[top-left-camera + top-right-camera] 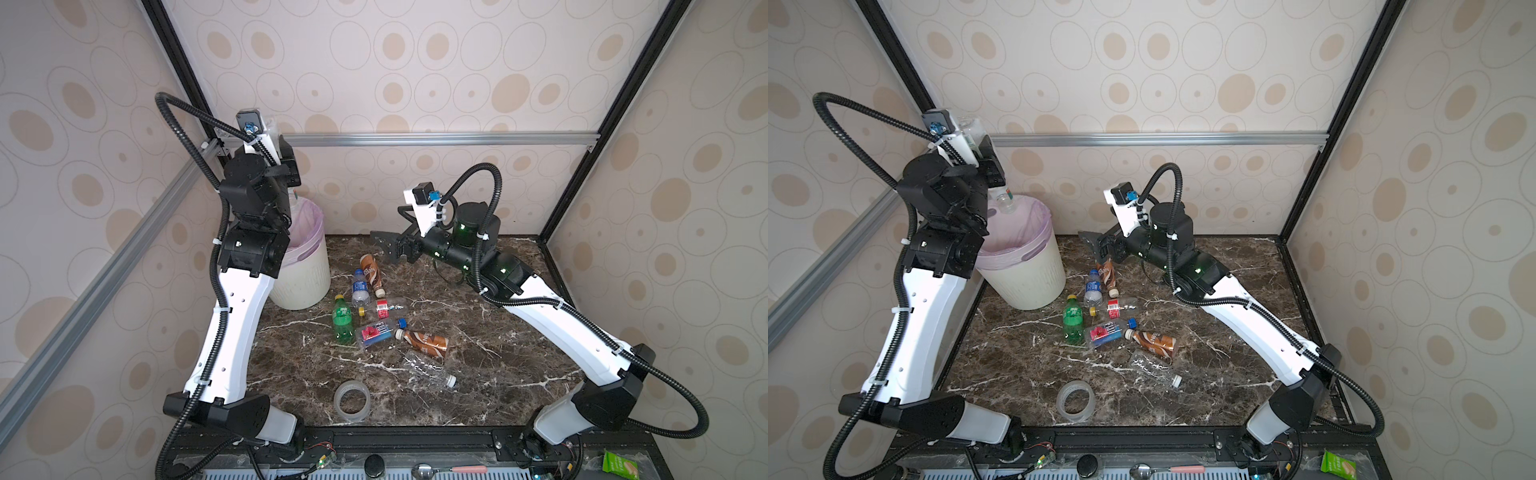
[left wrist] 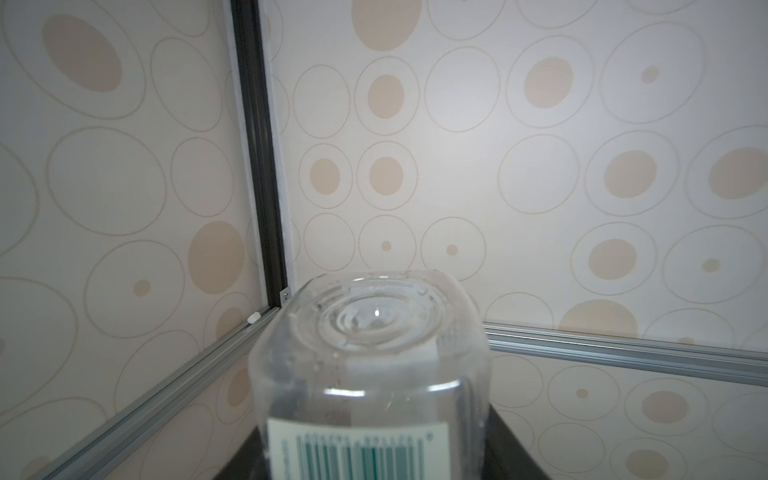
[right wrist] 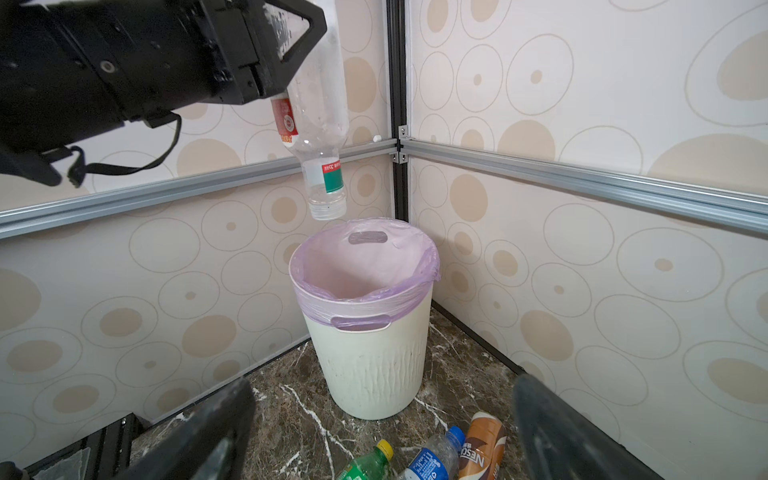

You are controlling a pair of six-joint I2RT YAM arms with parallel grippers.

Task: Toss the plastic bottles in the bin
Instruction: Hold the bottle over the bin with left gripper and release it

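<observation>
Circle-print wallpaper walls point(image 1: 415, 62), alu frame rails point(image 1: 436, 138), dark marble tabletop point(image 1: 498, 365) w/ white veins

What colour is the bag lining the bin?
Pale pink-lilac; the bag lining the bin shows best in the right wrist view.

- Bench point(image 1: 498, 332): dark brown marble with white veins.
- Bin point(image 1: 303, 286): stands in the far left corner.
- Brown bottle point(image 1: 371, 270) and blue-label bottle point(image 1: 360, 289): lie side by side near the bin, toward the middle.
- Green bottle point(image 1: 342, 322): lies just nearer, cap toward the far edge.
- Red-label bottle point(image 1: 384, 308): lies crosswise beside it.
- Red-and-blue bottle point(image 1: 376, 333), second brown bottle point(image 1: 426, 341): caps close together, mid-bench.
- Clear bottle point(image 1: 428, 368): label-free, lies nearer the front.
- Tape ring point(image 1: 352, 401): flat, near the front edge.
</observation>
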